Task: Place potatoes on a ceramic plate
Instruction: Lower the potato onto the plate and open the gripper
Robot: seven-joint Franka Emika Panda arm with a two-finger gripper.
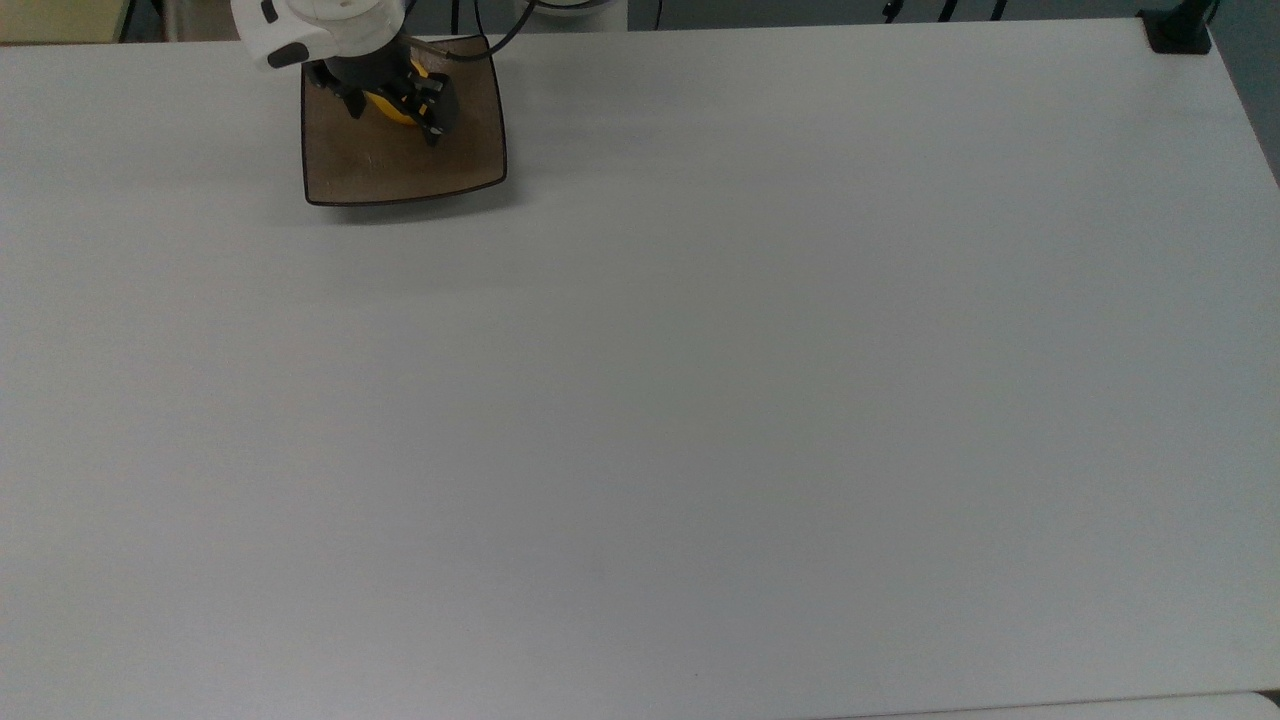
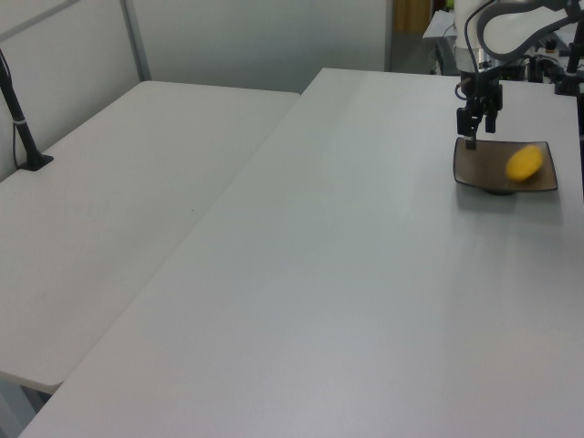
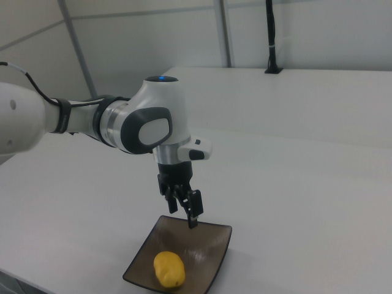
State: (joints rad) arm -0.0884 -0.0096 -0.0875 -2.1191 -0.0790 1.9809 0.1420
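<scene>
Drop step looks done: the bright yellow oval potato [image 3: 168, 269] sits on the square brown ceramic plate [image 3: 211, 260], apart from the black two-finger gripper [image 3: 187, 211] hovering spread above its rim. Next move's probably just pulling away.

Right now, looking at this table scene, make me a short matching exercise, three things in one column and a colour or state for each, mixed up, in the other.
Things:
1. potato
2. ceramic plate
3. gripper

States:
A. open, holding nothing, above the dish
B. yellow, lying loose in the dish
C. brown, square, resting on the white table

Pairs: 1-B, 2-C, 3-A
</scene>
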